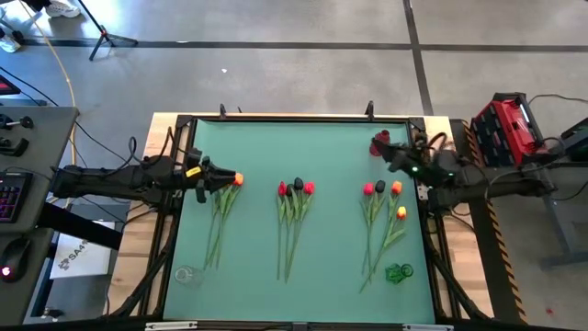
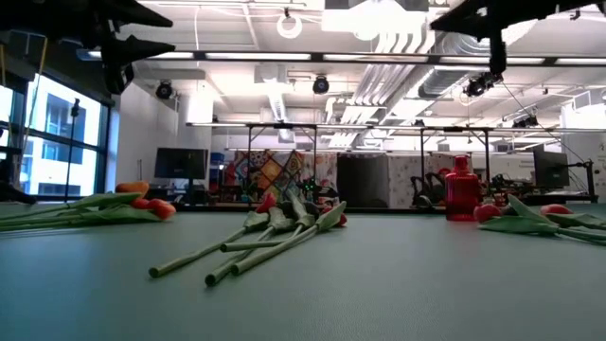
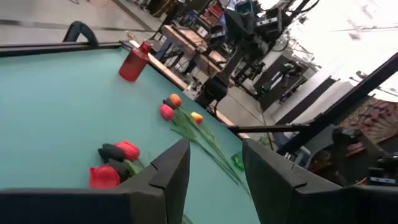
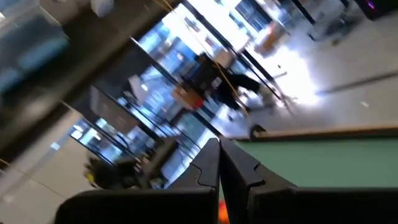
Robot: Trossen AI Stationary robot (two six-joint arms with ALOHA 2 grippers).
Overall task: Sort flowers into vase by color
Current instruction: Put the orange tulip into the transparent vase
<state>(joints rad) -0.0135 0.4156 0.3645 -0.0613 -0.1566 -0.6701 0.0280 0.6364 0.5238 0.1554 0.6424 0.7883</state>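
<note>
So the left tool (image 1: 219, 179) sits over the left side of the green table (image 1: 331, 147), fingers (image 3: 171, 171) apart with nothing between them, right beside the orange bud of the left flower bunch (image 1: 220, 216). That bunch's stems run toward the front edge, buds at the far end. The middle bunch (image 1: 292, 225) and right bunch (image 1: 381, 225) lie the same way. The right tool (image 1: 397, 158) is at the far right corner near a red vase (image 1: 378, 143), pinched closed and empty.
</note>
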